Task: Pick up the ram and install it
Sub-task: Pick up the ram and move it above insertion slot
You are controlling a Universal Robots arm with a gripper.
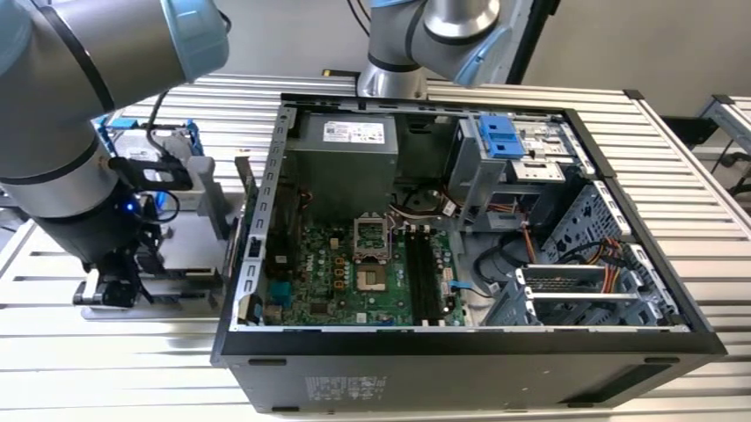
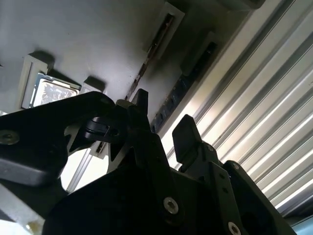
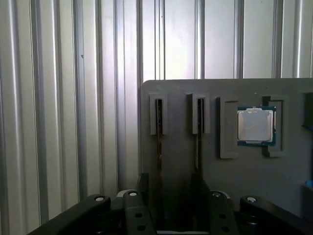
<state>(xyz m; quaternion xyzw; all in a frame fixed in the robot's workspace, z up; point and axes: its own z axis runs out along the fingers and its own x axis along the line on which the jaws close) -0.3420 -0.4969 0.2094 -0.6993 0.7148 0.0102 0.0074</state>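
Gripper (image 3: pixel 175 188) with spread fingers hovers over the ram (image 3: pixel 159 142) in its grey holder (image 3: pixel 230 186); we judge grasping and installing not yet done.

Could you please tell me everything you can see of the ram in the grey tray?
The ram appears in the first wrist view as two thin dark sticks, standing on edge in parallel slots of a grey tray, beside a processor in its own recess. A raised grey bracket frames one end of each. The open gripper sits over their other end; whether it touches them cannot be told.
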